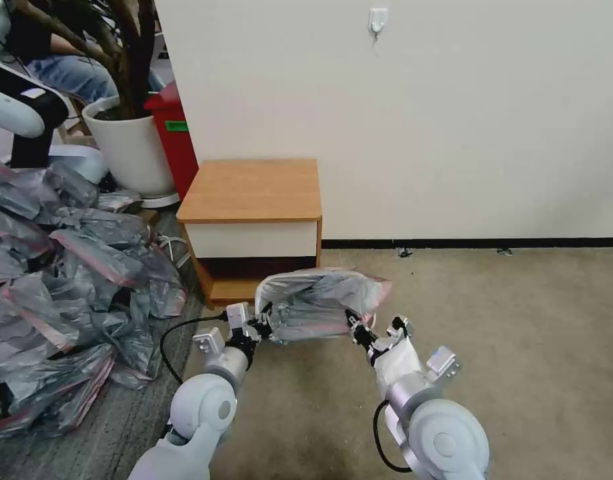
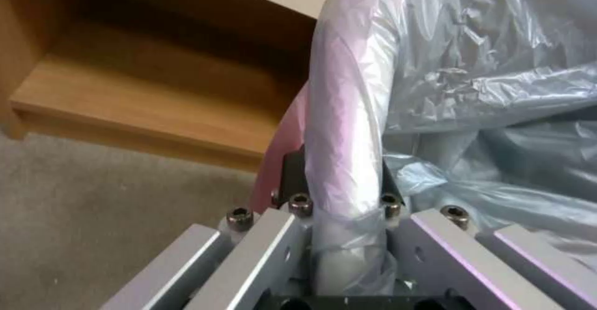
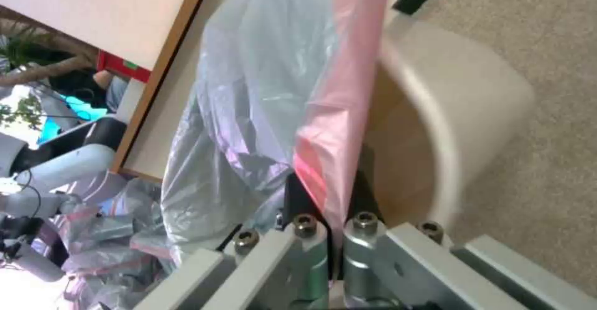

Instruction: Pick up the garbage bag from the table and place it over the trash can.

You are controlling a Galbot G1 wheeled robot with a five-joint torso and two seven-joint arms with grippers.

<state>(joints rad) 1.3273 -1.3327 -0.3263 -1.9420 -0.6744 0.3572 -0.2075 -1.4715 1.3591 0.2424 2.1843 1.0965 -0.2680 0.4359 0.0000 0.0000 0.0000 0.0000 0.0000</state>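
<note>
Left wrist view: my left gripper [image 2: 345, 203] is pinching the garbage bag [image 2: 460, 81] where its pink band is lying folded over the trash can's rolled rim, and the jaws are closed on plastic and rim together. My right gripper [image 3: 333, 217] is clamping the pink band too, jaws shut on it, with the beige wall of the trash can [image 3: 454, 105] just beside them. In the head view, the bag [image 1: 319, 293] is stretching between my left gripper [image 1: 261, 328] and right gripper [image 1: 358, 333], on the floor in front of the table [image 1: 253, 190], whose tabletop is bare. I judge the film could tear if I pull apart harder, or slip off the rim on release, since it is thin and slick.
</note>
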